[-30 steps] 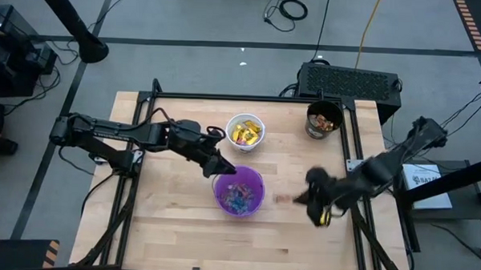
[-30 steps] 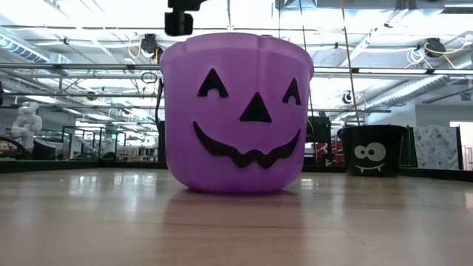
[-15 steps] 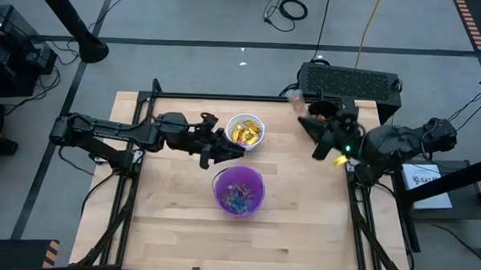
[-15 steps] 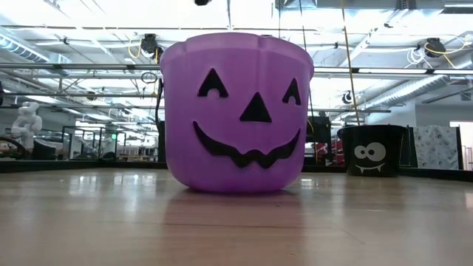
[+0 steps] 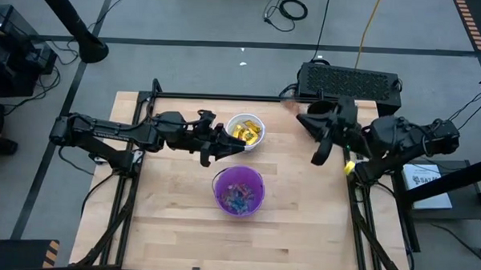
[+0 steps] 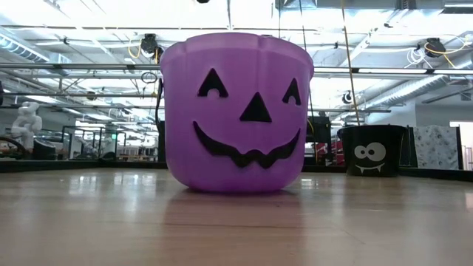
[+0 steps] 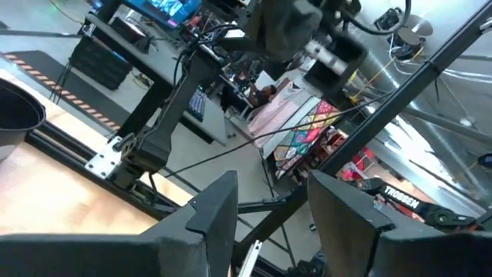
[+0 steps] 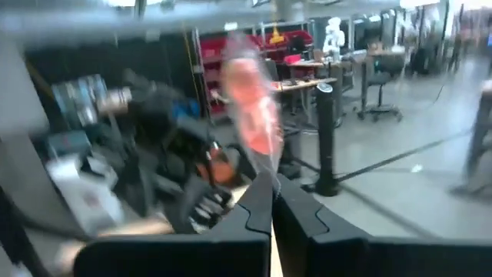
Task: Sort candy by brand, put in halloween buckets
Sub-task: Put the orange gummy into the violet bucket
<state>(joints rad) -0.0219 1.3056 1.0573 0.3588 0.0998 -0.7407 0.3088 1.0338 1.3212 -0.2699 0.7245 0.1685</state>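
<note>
A pink candy [image 8: 252,104] is pinched in the right tool [image 8: 270,201] over the black bucket [image 6: 372,150]. The left tool [image 7: 270,206], parted and empty, is held beside the white bucket [image 5: 252,122]; the purple bucket [image 5: 239,191] is centred on the surface [image 5: 301,225].

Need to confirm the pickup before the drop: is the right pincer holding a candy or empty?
Holding one. The right wrist view shows the right pincer shut on a pink-wrapped candy sticking out past its fingertips.

Bare tabletop [image 5: 302,209] around purple bucket [image 5: 239,190]

3 buckets hold candy: white [image 5: 245,129], purple [image 5: 238,190], black [image 6: 371,149] upright.
</note>
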